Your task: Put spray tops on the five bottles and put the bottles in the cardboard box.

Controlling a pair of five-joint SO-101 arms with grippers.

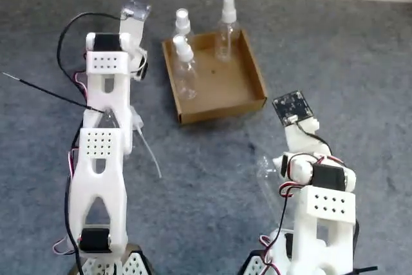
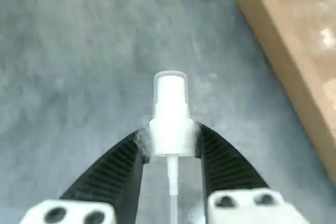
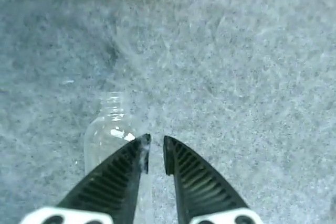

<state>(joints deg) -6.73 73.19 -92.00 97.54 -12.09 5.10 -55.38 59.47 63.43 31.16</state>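
My left gripper (image 2: 170, 140) is shut on a white spray top (image 2: 170, 103) with a clear cap and a thin dip tube. In the high view it (image 1: 133, 25) hovers left of the cardboard box (image 1: 252, 69), with the top's cap (image 1: 136, 10) sticking out. Three clear bottles with white spray tops stand in the box: two near its left side (image 1: 183, 28) (image 1: 185, 69) and one at the back right (image 1: 226, 27). An uncapped clear bottle (image 3: 107, 132) (image 1: 267, 173) lies on the carpet beside my right gripper (image 3: 156, 148), whose fingers are almost together with nothing between them.
The held spray top with a long thin tube (image 1: 148, 151) is over the grey carpet beside the left arm. A black cable (image 1: 45, 89) trails off to the left. Open carpet stretches between the box and the two arm bases.
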